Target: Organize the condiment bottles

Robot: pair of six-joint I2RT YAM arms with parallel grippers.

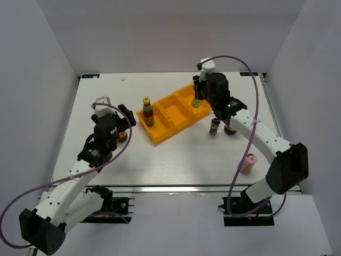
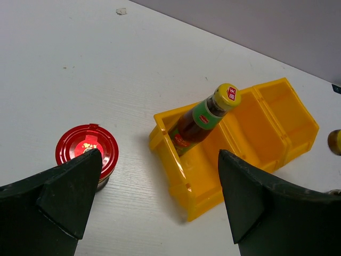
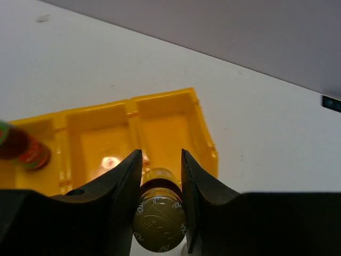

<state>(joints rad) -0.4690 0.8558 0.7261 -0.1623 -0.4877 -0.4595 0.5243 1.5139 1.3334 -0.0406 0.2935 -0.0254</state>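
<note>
Right tool (image 3: 160, 161) clamped on the yellow-capped bottle (image 3: 159, 218)
The bottle is at the tray's (image 3: 90, 114) right compartment. The left tool (image 2: 159, 157) is spread wide over a red-lidded jar (image 2: 85, 148) on the desk (image 2: 80, 69), left of the tray.

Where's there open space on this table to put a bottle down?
In the yellow tray, the middle compartment is bare, between the green-labeled sauce bottle and the yellow-capped bottle. The table in front of it is open too. Crowded right of the tray, around the dark-lidded jar.

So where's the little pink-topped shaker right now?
In the overhead view the pink-lidded shaker stands on the right side of the table, near its front edge, beside the right arm, away from the yellow tray.
</note>
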